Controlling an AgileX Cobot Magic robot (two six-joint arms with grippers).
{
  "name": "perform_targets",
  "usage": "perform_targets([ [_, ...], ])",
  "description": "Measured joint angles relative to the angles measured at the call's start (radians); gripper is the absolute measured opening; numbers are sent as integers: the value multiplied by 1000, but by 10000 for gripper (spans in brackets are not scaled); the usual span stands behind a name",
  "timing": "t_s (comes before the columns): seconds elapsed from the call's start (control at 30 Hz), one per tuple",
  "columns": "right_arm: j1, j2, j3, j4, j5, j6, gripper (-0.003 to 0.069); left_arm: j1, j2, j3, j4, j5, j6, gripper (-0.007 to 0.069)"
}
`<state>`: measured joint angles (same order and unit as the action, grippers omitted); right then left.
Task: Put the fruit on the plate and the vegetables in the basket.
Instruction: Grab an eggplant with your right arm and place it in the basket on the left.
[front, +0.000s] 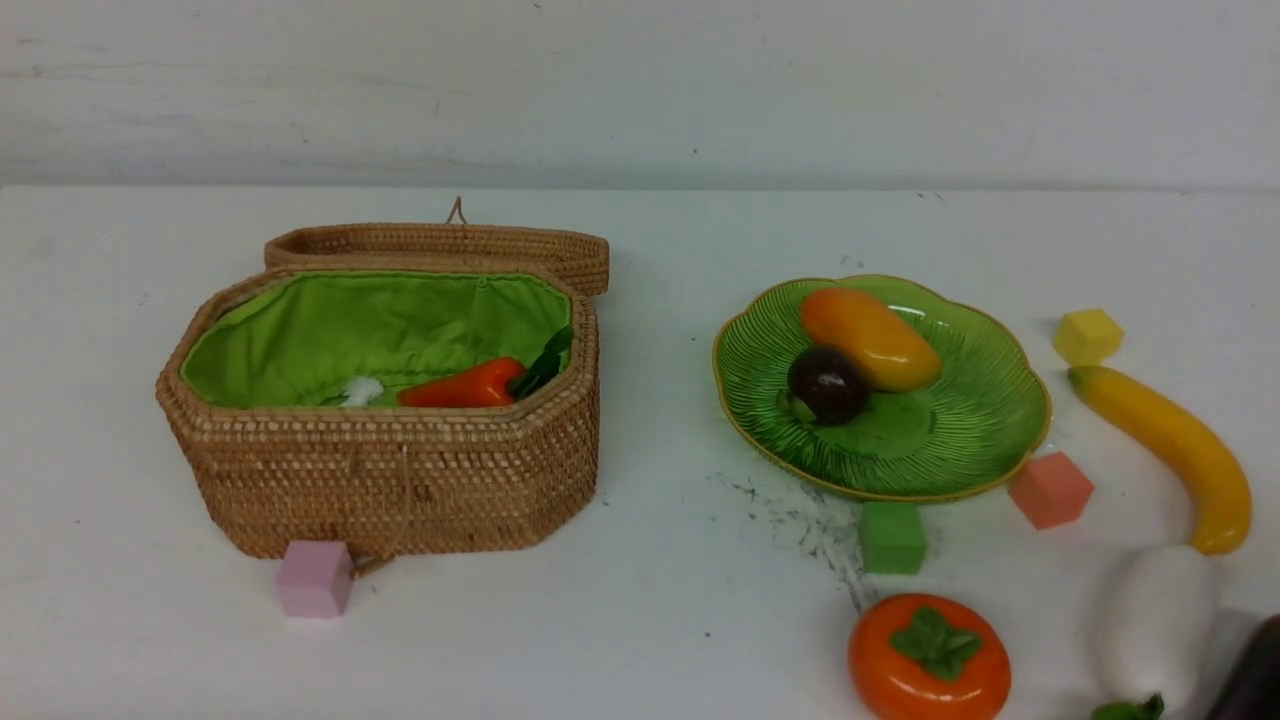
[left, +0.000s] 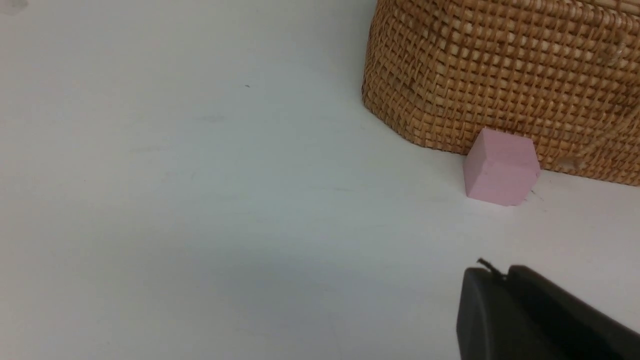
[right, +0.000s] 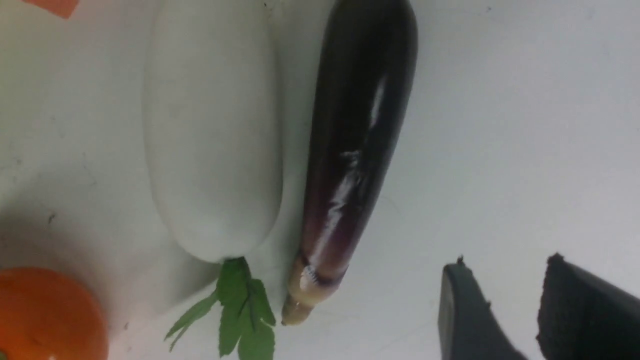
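The open wicker basket stands at the left with the red-orange vegetable inside. The green plate holds the mango and the mangosteen. The banana, the persimmon and the white vegetable lie on the table at the right. In the right wrist view the white vegetable lies next to a dark purple eggplant, with the persimmon at the edge. My right gripper is open and empty beside the eggplant. My left gripper is shut and empty near the basket.
A pink cube sits at the basket's front, also in the left wrist view. Green, salmon and yellow cubes lie round the plate. The eggplant shows at the front view's right corner.
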<state>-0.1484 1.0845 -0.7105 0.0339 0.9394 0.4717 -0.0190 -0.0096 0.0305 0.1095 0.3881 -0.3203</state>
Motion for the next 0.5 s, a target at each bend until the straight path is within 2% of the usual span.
perform_targets([
  [0.23, -14, 18, 0, 69, -33, -23, 258, 0, 0, 0, 0, 0, 0, 39],
  [0.5, -14, 137, 0, 67, -109, -3, 330, 0, 0, 0, 0, 0, 0, 43],
])
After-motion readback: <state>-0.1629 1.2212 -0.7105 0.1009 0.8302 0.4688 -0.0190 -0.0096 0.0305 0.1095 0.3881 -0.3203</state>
